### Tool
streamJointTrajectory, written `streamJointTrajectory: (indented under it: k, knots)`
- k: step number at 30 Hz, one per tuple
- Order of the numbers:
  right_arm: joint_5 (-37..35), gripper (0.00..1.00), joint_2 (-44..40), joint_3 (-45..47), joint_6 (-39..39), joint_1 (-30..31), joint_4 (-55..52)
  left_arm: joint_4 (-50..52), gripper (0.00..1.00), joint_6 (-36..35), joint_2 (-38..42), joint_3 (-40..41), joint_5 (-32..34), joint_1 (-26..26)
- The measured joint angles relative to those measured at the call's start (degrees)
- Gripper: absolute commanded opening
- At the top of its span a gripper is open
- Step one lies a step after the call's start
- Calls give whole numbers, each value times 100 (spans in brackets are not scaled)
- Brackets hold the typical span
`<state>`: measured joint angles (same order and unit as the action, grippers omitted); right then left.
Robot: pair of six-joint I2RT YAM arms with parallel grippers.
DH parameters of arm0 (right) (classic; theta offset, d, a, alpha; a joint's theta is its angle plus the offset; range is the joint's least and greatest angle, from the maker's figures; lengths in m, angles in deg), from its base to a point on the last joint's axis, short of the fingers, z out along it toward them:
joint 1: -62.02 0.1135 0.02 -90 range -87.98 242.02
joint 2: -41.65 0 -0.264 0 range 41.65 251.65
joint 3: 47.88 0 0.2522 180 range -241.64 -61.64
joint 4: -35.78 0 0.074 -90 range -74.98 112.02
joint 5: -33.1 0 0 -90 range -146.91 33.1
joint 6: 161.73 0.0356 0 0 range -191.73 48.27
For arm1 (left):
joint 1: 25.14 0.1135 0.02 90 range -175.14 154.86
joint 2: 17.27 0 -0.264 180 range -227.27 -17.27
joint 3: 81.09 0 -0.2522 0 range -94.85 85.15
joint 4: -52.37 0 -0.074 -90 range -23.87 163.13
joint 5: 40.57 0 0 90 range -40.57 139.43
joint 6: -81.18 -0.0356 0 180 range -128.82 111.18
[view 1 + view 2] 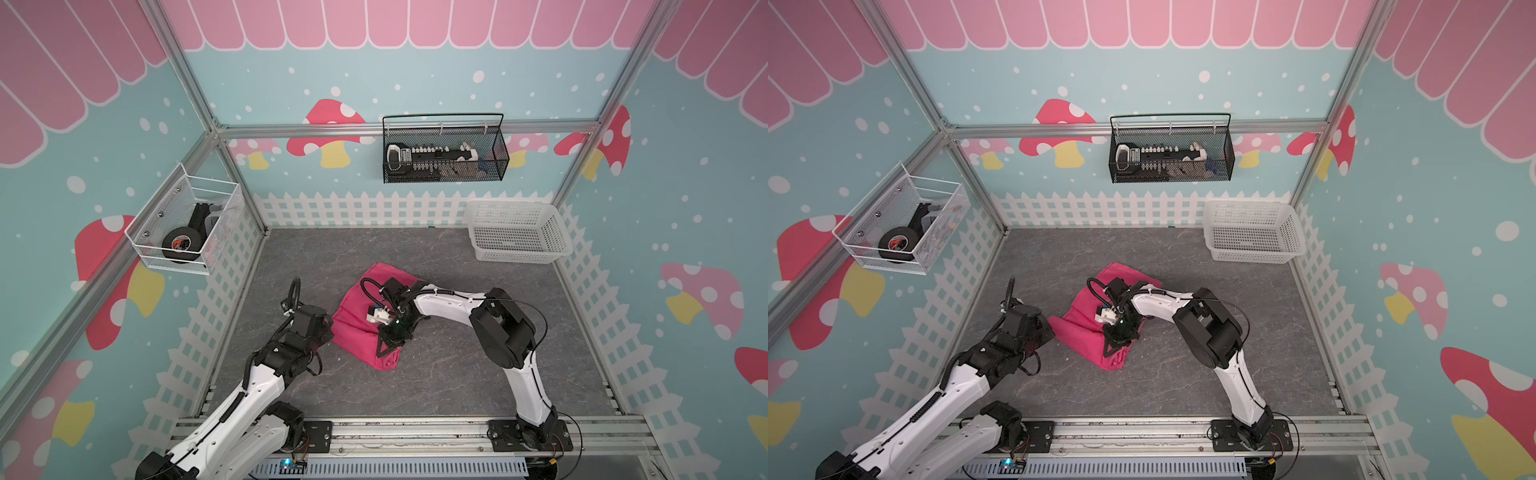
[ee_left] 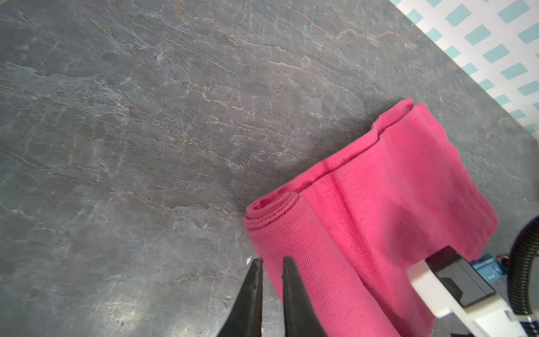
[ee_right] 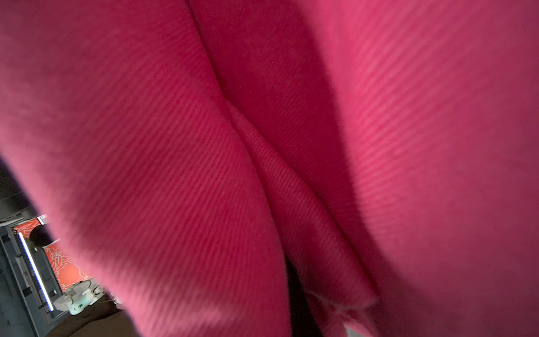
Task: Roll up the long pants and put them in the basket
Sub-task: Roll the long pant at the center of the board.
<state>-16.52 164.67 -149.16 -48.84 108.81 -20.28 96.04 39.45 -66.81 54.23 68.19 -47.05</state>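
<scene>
The long pants (image 1: 355, 305) (image 1: 1084, 309) lie as a hot-pink, partly rolled bundle in the middle of the grey table. In the left wrist view the rolled end (image 2: 271, 204) shows a spiral of hem. My left gripper (image 2: 269, 262) sits just beside that end, over bare table, its jaws nearly together with nothing between them. In both top views my right gripper (image 1: 387, 351) (image 1: 1115, 349) is down on the near end of the bundle. Pink cloth (image 3: 175, 146) fills the right wrist view and hides the fingers, which are shut on a fold.
A white plastic basket (image 1: 519, 232) (image 1: 1252, 232) stands at the table's back right corner. A black wire basket (image 1: 444, 153) hangs on the back wall and a white wire basket (image 1: 187, 224) on the left wall. Bare grey table (image 1: 457, 365) surrounds the bundle.
</scene>
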Motion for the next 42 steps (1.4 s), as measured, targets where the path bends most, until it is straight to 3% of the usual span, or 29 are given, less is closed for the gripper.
streamJointTrajectory:
  k: [7, 13, 14, 16, 17, 20, 26, 27, 32, 35, 37, 42]
  knots:
    - [98, 0, 0, 70, 83, -35, 125, -647, 3, 192, -809, 70, -208, -197]
    - [234, 1, 0, 162, 144, -74, 254, -1355, 1, 254, -1825, 39, -232, -481]
    - [243, 5, 0, 166, 144, -74, 262, -1464, 1, 251, -2022, 17, -232, -492]
    - [260, 31, -4, 188, 153, -85, 295, -1700, 1, 249, -2472, -46, -229, -514]
    - [256, 38, -13, 208, 166, -92, 317, -1784, 1, 247, -2643, -76, -227, -520]
    - [157, 50, -212, 299, 146, -81, 487, -2072, 0, 227, -3095, -260, -210, -525]
    - [-1523, 62, -1217, 789, 103, -105, 544, -2524, 0, 175, -3644, -597, -258, -533]
    - [-1880, 70, -1484, 876, 74, -105, 509, -2562, 0, 164, -3692, -627, -260, -533]
    - [-3580, 70, -2977, 1115, -151, 138, 313, -2680, 0, 98, -3923, -804, -293, -533]
    - [-4874, 70, -3560, 1106, -332, 920, 155, -2728, 0, 83, -4022, -883, -313, -533]
    - [-5729, 69, -3541, 1056, -361, 1790, -13, -2761, 0, 81, -4065, -916, -321, -533]
    - [-7477, 68, -2245, 831, -74, 3681, -404, -2824, 0, 81, -4138, -962, -358, -531]
